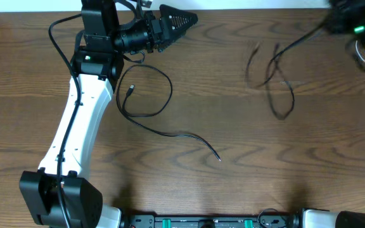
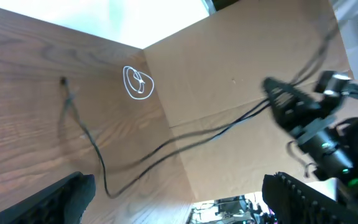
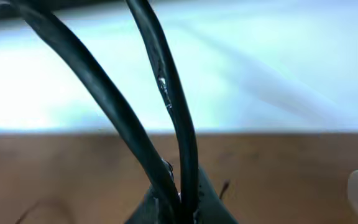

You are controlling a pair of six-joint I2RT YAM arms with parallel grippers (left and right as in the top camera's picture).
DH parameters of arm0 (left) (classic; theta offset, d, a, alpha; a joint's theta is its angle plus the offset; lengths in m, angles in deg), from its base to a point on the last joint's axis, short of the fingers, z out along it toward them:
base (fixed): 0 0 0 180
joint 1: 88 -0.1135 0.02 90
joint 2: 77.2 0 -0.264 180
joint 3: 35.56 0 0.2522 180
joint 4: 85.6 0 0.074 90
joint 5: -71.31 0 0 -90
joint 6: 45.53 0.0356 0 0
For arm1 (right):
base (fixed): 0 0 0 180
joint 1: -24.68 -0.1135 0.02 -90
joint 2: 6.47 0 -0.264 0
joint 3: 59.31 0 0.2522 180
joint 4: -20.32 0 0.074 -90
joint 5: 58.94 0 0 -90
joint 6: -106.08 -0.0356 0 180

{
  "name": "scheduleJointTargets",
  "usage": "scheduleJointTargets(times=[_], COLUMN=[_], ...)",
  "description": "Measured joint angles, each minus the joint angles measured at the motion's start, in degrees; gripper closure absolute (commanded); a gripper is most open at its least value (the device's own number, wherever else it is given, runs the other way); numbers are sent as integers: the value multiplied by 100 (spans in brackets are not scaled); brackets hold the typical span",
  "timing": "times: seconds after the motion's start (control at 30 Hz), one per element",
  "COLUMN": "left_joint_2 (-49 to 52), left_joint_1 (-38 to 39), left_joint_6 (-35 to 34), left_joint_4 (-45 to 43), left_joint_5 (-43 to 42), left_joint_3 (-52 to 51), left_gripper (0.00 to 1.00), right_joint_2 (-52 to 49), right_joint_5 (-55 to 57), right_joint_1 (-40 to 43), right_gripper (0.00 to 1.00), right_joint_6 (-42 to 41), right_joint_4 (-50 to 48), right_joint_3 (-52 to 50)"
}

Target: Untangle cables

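Note:
Two black cables lie on the wooden table. One black cable [image 1: 163, 104] loops beside the left arm, plug ends free, touched by neither gripper. The other black cable [image 1: 282, 95] lies at the right, and a strand rises to my right gripper [image 1: 346, 24], blurred at the far right corner. In the right wrist view my right gripper [image 3: 179, 208] is shut on two strands of this cable [image 3: 173, 106]. My left gripper [image 1: 184, 21] hovers at the back, open and empty, its fingers [image 2: 64, 199] wide apart. A white cable [image 2: 137, 83] lies coiled near the table's far edge.
A brown cardboard wall [image 2: 241, 74] borders the table on the right arm's side. The left arm's white link [image 1: 75, 126] stretches over the table's left part. The arm bases [image 1: 208, 221] stand along the front edge.

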Motion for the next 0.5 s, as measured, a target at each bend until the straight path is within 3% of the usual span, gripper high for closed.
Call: scheduleJointTargets(times=[0.5], left_joint_2=[0], left_joint_1=[0], left_joint_6=[173], left_joint_4=[170], left_joint_5=[0], left_joint_3=[0], left_gripper=[7], right_joint_2=[-35], right_joint_5=[780], right_joint_1=[2516], right_gripper=[99], right_joint_6=[428], right_joint_4=[-210], right_joint_3=[632])
